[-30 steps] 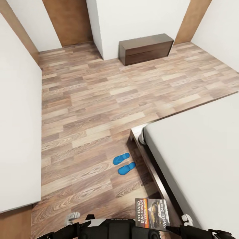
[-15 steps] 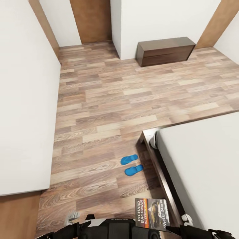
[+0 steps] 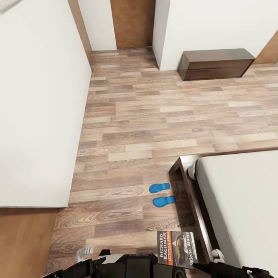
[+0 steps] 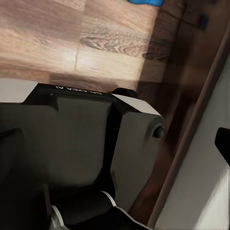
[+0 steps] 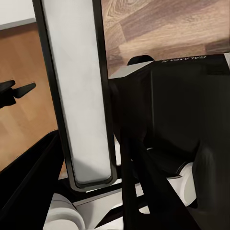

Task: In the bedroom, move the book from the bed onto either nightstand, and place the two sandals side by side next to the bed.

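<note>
The book (image 3: 177, 248), dark with an orange band and "Richard Bachman" lettering, hangs low in the head view just in front of my body. My right gripper (image 3: 195, 264) is shut on it. The right wrist view shows the book (image 5: 76, 96) edge-on as a white strip in a dark border. Two blue sandals (image 3: 160, 187) (image 3: 163, 201) lie side by side on the plank floor beside the corner of the bed frame (image 3: 193, 200). The pale mattress (image 3: 247, 208) lies to the right. My left gripper (image 3: 84, 253) is low at the left, open and holding nothing. No nightstand is in sight.
A white wall (image 3: 38, 116) runs close along the left. A long low dark dresser (image 3: 216, 63) stands against the far wall, with a brown door (image 3: 133, 23) to its left. Open plank floor (image 3: 154, 123) stretches between the bed and the dresser.
The whole picture has shifted right, so the camera has turned left. The book stays fixed in front of my body. The sandals have not moved on the floor.
</note>
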Available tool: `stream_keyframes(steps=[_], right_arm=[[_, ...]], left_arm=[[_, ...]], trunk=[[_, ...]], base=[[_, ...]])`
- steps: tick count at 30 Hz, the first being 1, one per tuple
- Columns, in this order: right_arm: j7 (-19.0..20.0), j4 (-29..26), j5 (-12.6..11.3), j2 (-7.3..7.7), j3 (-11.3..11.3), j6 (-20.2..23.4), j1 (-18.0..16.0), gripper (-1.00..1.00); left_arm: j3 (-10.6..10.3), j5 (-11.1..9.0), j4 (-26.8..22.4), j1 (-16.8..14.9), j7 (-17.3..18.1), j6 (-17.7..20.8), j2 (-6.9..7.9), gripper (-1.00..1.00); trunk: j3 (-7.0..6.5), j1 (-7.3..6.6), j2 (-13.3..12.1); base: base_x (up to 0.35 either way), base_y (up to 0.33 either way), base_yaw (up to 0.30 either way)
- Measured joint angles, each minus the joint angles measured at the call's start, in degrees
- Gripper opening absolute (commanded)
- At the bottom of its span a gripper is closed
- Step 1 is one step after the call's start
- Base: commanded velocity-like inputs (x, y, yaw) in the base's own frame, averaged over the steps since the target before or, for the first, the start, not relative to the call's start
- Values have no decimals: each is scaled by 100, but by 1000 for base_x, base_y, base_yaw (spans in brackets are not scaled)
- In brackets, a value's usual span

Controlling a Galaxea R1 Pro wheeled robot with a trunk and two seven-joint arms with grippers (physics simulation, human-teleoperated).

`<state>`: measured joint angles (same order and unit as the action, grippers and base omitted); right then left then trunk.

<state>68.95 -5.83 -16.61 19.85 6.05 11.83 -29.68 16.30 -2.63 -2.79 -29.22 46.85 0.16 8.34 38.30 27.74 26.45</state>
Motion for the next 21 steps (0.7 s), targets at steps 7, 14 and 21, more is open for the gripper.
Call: stream_keyframes(steps=[7,14,21], right_arm=[[0,0,0,4,-2,0,2,-100],[0,0,0,2,-1,0,0,-100],[0,0,1,3,-3,0,0,-100]], left_arm=[[0,-1,0,0,0,0,0,100],[0,0,0,0,0,0,0,100],[0,0,0,0,0,0,0,100]], trunk=[[0,0,0],[0,0,0],[0,0,0]], base=[[0,0,293],[0,0,293],[0,0,293]])
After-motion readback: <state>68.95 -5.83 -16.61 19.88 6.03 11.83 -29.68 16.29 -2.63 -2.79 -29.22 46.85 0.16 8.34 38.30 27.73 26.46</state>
